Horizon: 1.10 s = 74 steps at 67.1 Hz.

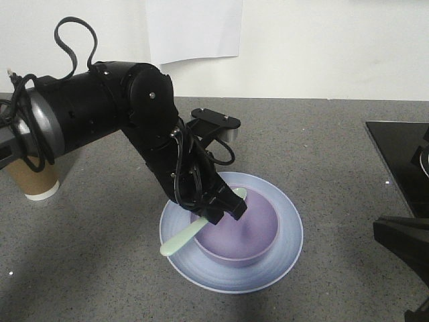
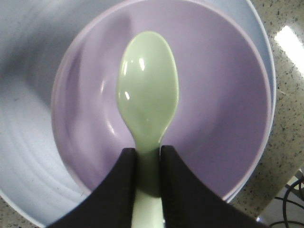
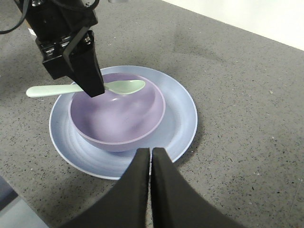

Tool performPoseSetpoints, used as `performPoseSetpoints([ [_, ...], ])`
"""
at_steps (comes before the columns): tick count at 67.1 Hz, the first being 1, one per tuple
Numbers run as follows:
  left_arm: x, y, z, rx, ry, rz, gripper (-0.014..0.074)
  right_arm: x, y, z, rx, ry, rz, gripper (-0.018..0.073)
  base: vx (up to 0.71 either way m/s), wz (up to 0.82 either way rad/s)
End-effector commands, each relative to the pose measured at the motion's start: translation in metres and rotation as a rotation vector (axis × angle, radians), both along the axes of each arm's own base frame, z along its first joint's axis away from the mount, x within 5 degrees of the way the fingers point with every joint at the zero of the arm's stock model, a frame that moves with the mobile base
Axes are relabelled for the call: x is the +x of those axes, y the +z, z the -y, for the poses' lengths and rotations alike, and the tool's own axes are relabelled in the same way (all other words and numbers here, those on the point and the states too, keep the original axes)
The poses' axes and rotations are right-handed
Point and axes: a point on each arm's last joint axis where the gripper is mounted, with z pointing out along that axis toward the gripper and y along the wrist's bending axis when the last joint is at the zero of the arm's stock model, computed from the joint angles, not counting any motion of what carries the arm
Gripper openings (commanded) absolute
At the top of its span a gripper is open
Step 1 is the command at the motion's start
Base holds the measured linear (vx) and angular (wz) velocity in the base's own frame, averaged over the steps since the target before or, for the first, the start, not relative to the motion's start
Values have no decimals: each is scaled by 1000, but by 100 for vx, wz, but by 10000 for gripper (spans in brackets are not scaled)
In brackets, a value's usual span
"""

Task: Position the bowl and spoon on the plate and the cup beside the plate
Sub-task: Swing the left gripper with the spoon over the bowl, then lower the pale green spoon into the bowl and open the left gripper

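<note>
The bowl [image 1: 240,231] already sits on the plate [image 1: 285,255], near its middle, so this part of the task looks done. The left end effector [image 2: 148,178] is clenched on the handle of the spoon [image 2: 148,95] and holds it over the bowl; the oval head is above the inside of the bowl, and the handle end sticks out past the rim, over the plate. I judge that the spoon must yet be let go so that it rests on the bowl or plate.

The cup [image 1: 35,178] stands upright on the desk [image 1: 322,134], well apart from the plate and partly hidden behind the left arm. It must yet be brought beside the plate.

The right end effector [image 3: 150,164] hangs high over the desk, well to the right of the plate, its fingers pressed together and holding nothing. A dark flat object [image 1: 402,161] lies on the desk at the right side, away from the plate.
</note>
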Motion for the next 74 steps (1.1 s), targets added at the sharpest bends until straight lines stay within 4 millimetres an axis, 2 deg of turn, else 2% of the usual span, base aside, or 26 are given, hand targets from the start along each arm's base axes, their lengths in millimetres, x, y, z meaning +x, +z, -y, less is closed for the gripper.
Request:
performPoseSetpoints([
  [1,-5,29,1,-91,15,62,-6,3,14,1,33,-28,82,-4,0,0],
  [33,-5,29,2,-106,16,56,27,3,14,1,33,-28,82,-4,0,0],
  [74,-5,30,2,-112,20,63,286,3,14,1,34,-29,84,-4,0,0],
])
